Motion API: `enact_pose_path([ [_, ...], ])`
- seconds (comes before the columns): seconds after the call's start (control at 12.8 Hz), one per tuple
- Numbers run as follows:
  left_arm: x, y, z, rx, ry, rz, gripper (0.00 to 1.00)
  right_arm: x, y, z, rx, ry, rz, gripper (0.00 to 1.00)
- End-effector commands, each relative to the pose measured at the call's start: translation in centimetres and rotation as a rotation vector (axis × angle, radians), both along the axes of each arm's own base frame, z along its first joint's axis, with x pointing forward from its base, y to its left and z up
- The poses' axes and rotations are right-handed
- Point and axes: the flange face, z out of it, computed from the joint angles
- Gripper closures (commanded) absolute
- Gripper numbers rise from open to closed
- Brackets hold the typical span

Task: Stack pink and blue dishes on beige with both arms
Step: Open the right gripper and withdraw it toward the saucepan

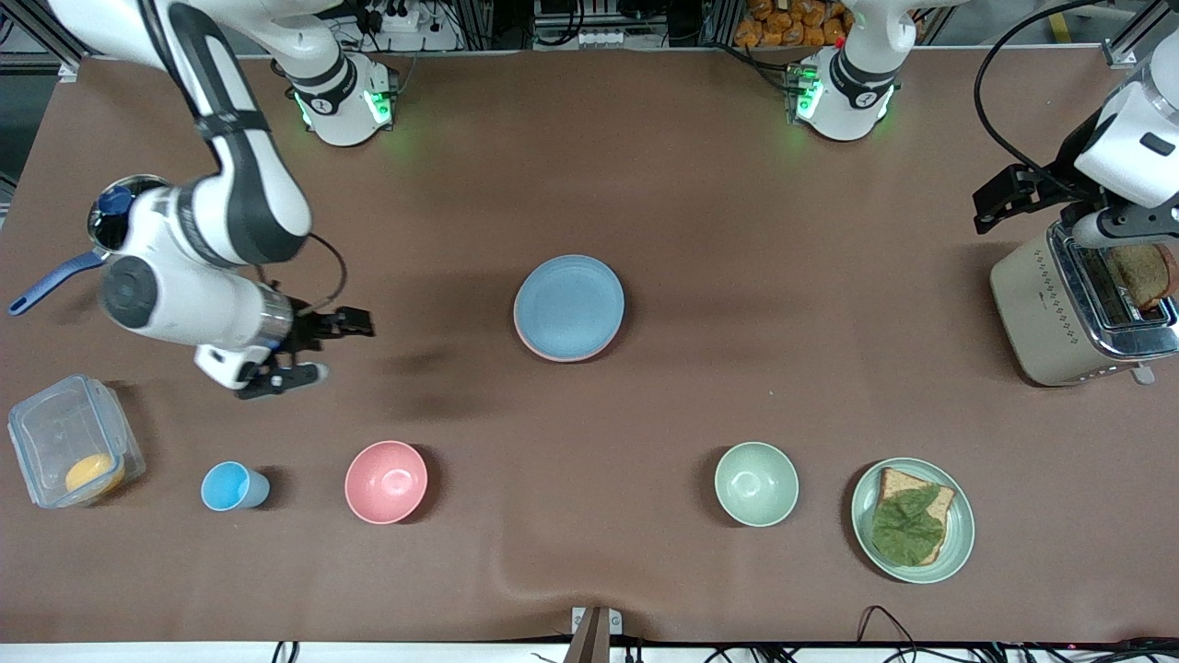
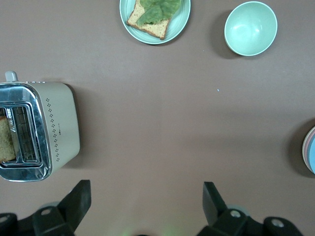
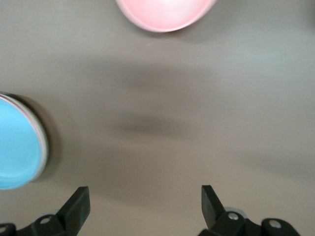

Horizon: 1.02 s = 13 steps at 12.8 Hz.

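Note:
The light blue plate [image 1: 568,307] lies mid-table on top of the pink plate [image 1: 550,354], of which only a thin rim shows along the edge nearer the front camera. I cannot make out the beige plate; if it lies under them, it is hidden. My right gripper [image 1: 333,348] hangs open and empty over bare table toward the right arm's end, apart from the stack. In the right wrist view its fingers [image 3: 78,204] frame bare cloth, with the blue plate [image 3: 15,147] off to one edge. My left gripper [image 1: 1004,198] is open and empty, raised beside the toaster; its fingers [image 2: 78,199] also show only cloth.
Along the front stand a clear container [image 1: 74,451], a small blue cup [image 1: 233,485], a deep pink bowl [image 1: 386,482], a green bowl [image 1: 756,483] and a green plate [image 1: 958,543] with bread and lettuce. A toaster [image 1: 1059,313] holds toast. A blue-handled pot [image 1: 55,276] sits under the right arm.

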Motion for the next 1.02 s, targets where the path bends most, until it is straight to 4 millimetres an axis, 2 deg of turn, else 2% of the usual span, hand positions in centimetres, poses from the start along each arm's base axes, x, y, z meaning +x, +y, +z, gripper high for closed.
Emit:
enact_pose_path([
  [0.0, -0.8, 0.3, 0.9, -0.047, 0.011, 0.017, 0.00, -0.3, -3.6, 8.3, -0.104, -0.058, 0.015, 0.00],
  [0.16, -0.7, 0.5, 0.9, -0.059, 0.012, 0.039, 0.00, -0.4, -6.7, 13.8, -0.151, -0.045, 0.000, 0.00],
  [0.31, -1.0, 0.6, 1.2, -0.058, 0.009, 0.044, 0.00, -1.9, -10.6, 18.2, -0.151, -0.081, -0.024, 0.00],
  [0.39, -1.0, 0.6, 1.2, -0.058, 0.010, 0.051, 0.00, -2.8, -12.1, 19.7, -0.149, -0.093, -0.017, 0.00],
  [0.47, -1.1, 0.6, 1.2, -0.057, 0.011, 0.056, 0.00, -3.6, -13.4, 20.8, -0.148, -0.094, -0.022, 0.00],
  [0.62, -1.1, 0.5, 1.2, -0.055, 0.011, 0.058, 0.00, -4.9, -13.9, 22.2, -0.138, -0.080, -0.061, 0.00],
  [0.94, -1.2, -0.1, 1.7, -0.055, 0.006, 0.083, 0.00, -5.3, -12.9, 23.0, -0.148, -0.088, -0.152, 0.00],
])
